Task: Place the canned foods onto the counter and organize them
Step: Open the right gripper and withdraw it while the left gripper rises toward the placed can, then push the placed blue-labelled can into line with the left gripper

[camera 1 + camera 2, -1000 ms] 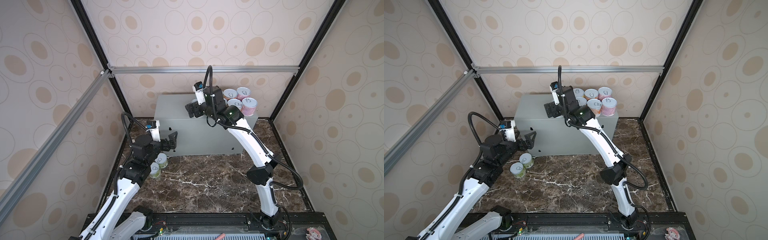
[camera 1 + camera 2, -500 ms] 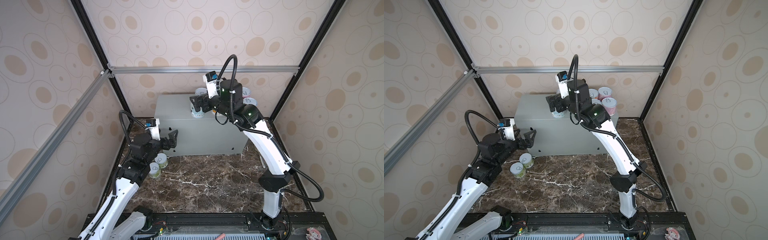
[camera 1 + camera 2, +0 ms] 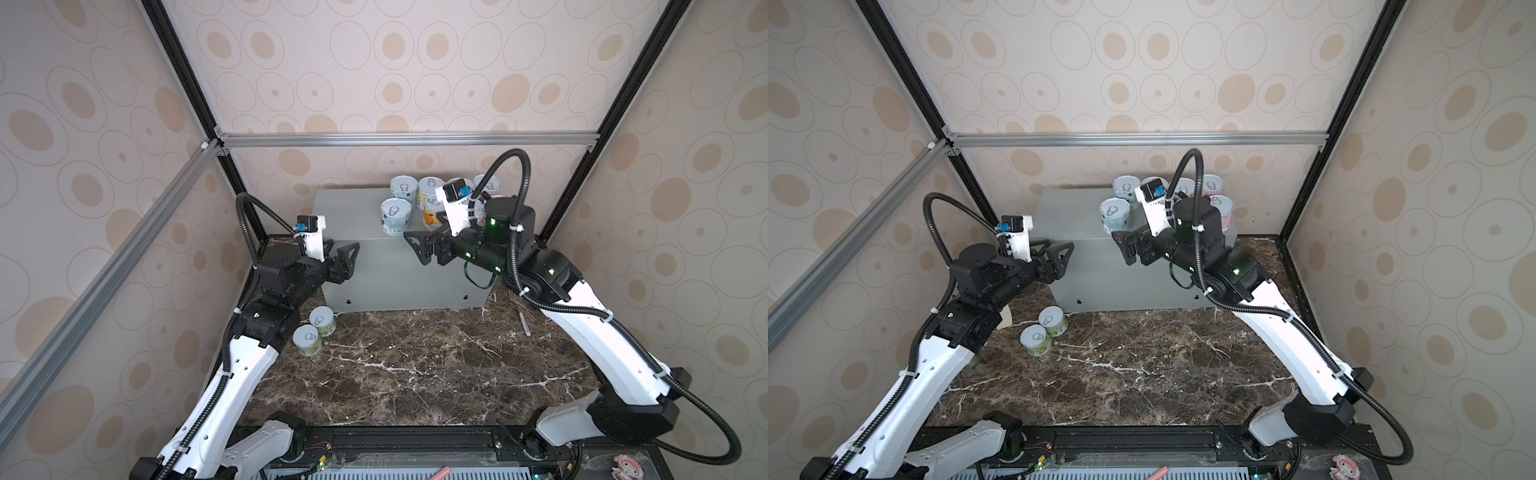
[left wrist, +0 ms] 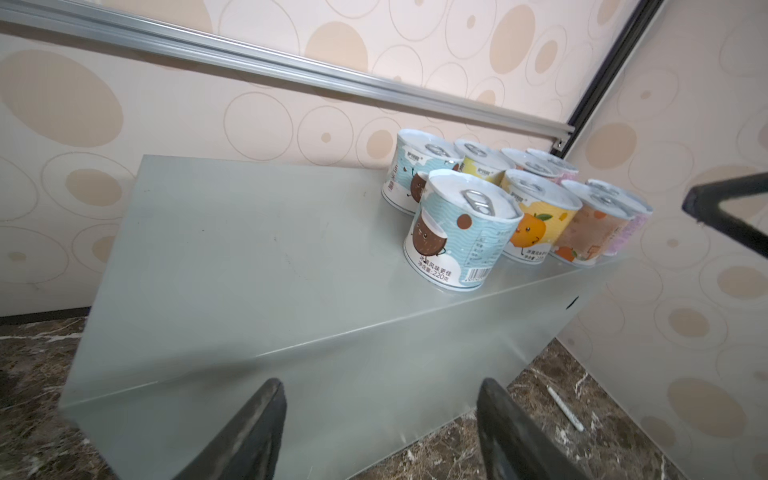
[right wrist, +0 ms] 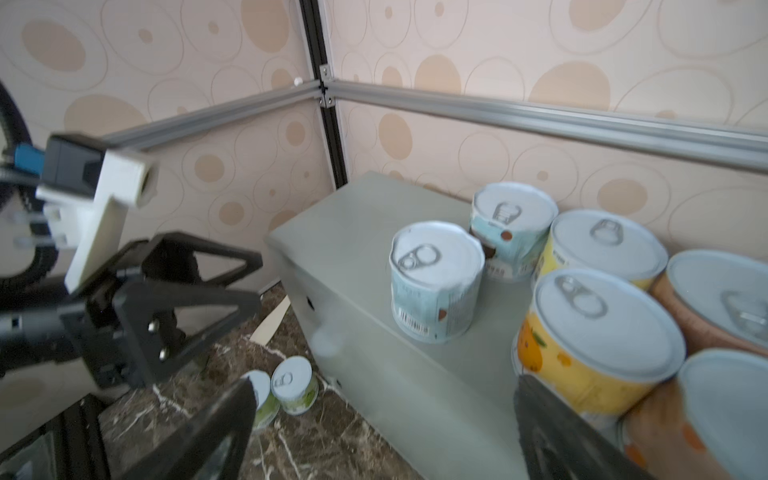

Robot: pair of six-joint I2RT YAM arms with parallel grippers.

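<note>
A large light-grey rectangular metal box [image 3: 395,282] stands at the back of the dark brown, white-veined marble tabletop [image 3: 415,374], against the rear wall. Short cylindrical cans with pale silver pull-tab lids stand upright in two close rows at the right end of its top; the left wrist view shows eight. The rows start with a front blue-labelled can [image 4: 461,232] and a rear blue-labelled can [image 4: 409,174]. Next come a front yellow can printed with an orange fruit [image 4: 536,220] and a rear yellow can [image 4: 482,168]. After them a front orange-labelled can [image 4: 592,228] and a front pink-labelled can [image 4: 629,226] sit by the box's right edge, with two more cans packed behind them. The rest of the box top is bare. Two green-labelled cans, one nearer the box [image 3: 323,322] and one nearer the camera [image 3: 307,340], stand upright on the marble just beside each other, close to the box's left front corner. The left hand [image 3: 343,251] hangs in the air before the box's left end, about level with its top edge. Its fingers are parted, and the left wrist view [image 4: 380,386] shows nothing between them. The right hand [image 3: 419,247] hovers before the box's front edge, near the front blue-labelled can but apart from it. Its fingers are spread wide and empty, as the right wrist view [image 5: 384,386] shows. The two hands point toward each other across the box front. A thin white stick [image 3: 524,324] lies on the marble near the box's right front corner.
</note>
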